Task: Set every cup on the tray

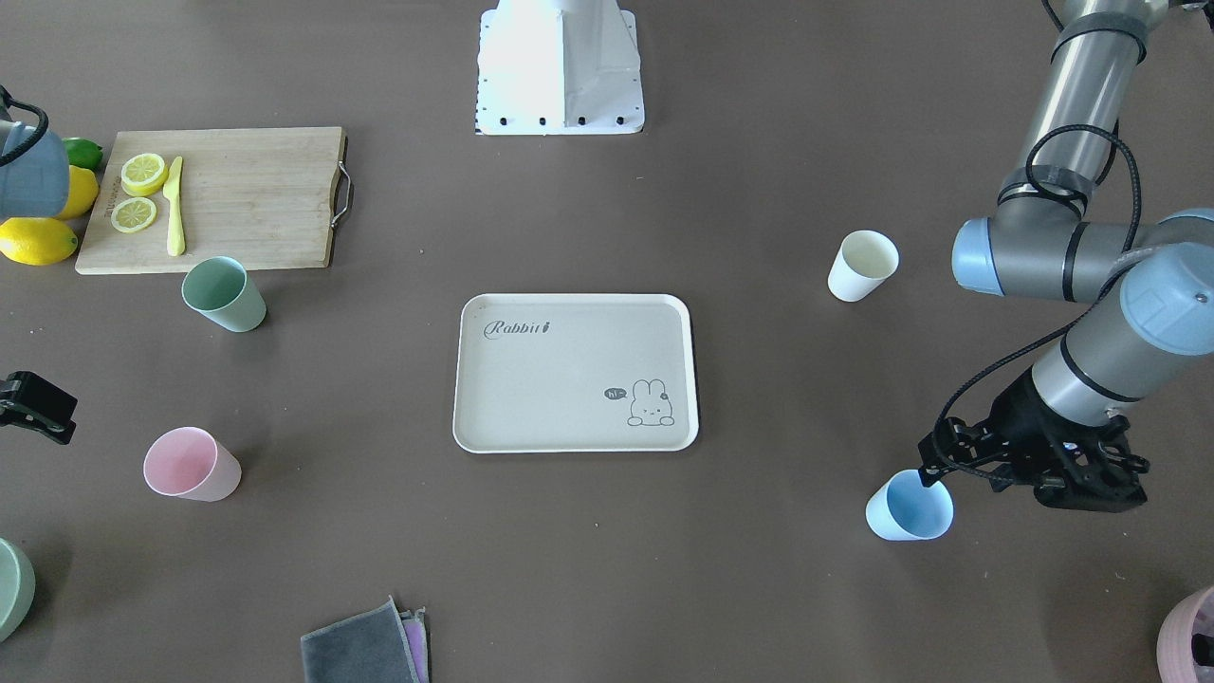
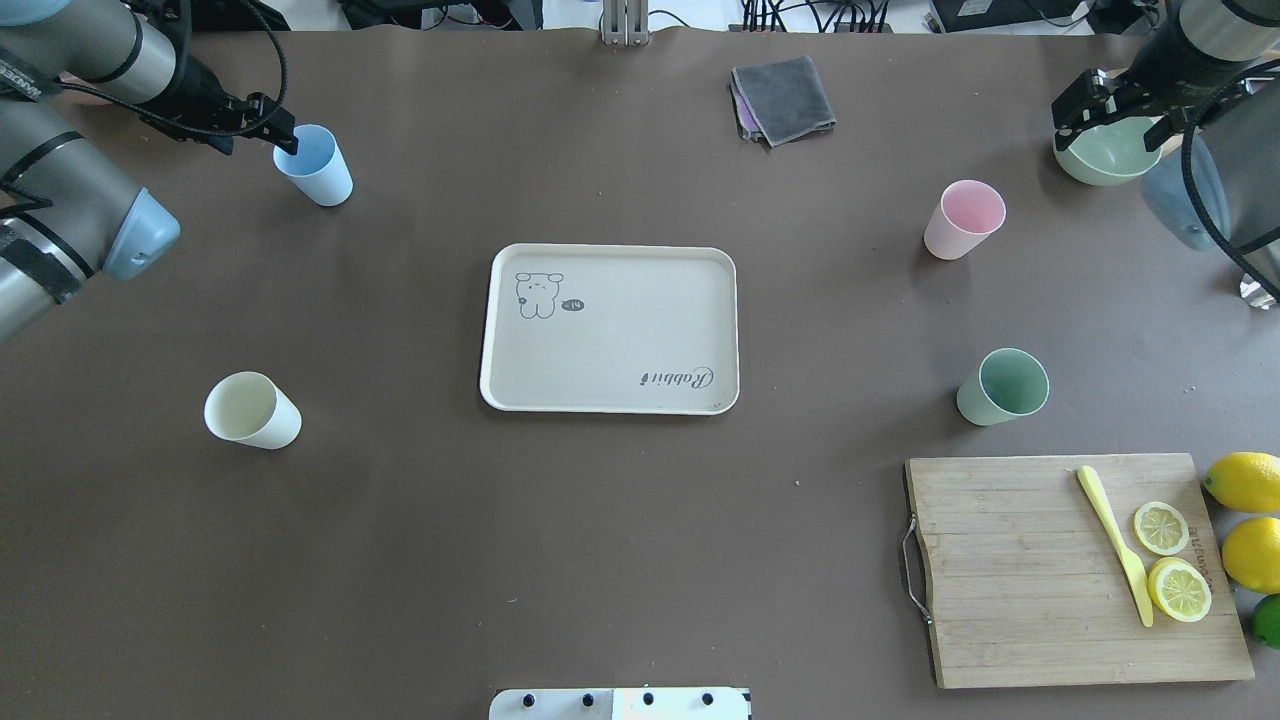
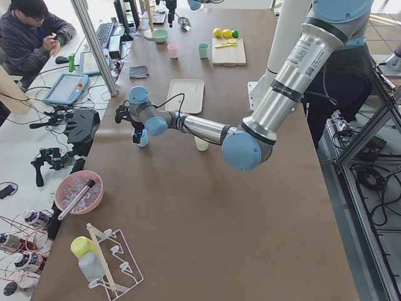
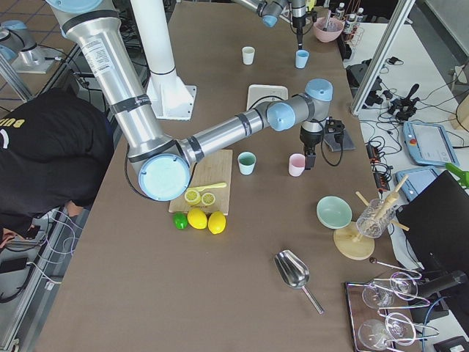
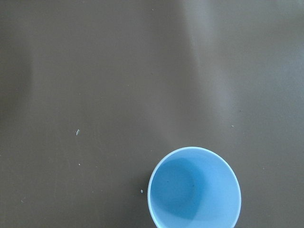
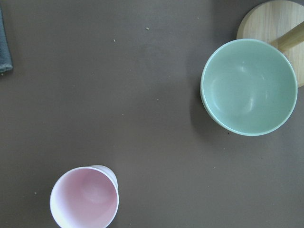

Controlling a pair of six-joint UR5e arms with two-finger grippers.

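Left hand (image 2: 281, 133): at the far left corner of the desk (image 2: 400, 560), its tip right at the rim of the blue cup. Its fingers are spread.
Blue cup (image 2: 318, 170): upright on the desk, well left of the tray; it fills the lower edge of the left wrist view.
Cream cup (image 2: 255, 412): upright on the near left of the desk, apart from the tray and from the blue cup.
Tray (image 2: 610, 330): flat in the middle of the desk, carrying only its rabbit drawing and lettering.
Cloths (image 2: 783, 97): a folded grey one over a purple one, at the far edge behind the tray.
Pink cup (image 2: 962, 222): upright, right of the tray, off it.
Green cup (image 2: 1000, 390): upright, nearer than the pink cup, just beyond the cutting board.
Right hand (image 2: 1115, 115): above the desk between the pink cup and the bowl, fingers spread, holding nothing.
Bowl (image 2: 1105, 160): pale green, at the far right.
Cutting board (image 2: 1020, 580): near right corner, carrying a yellow knife (image 2: 1113, 540) and two lemon slices (image 2: 1160, 527).
Lemons (image 2: 1245, 480): two whole ones and a lime (image 2: 1268, 620) lie just right of the board.
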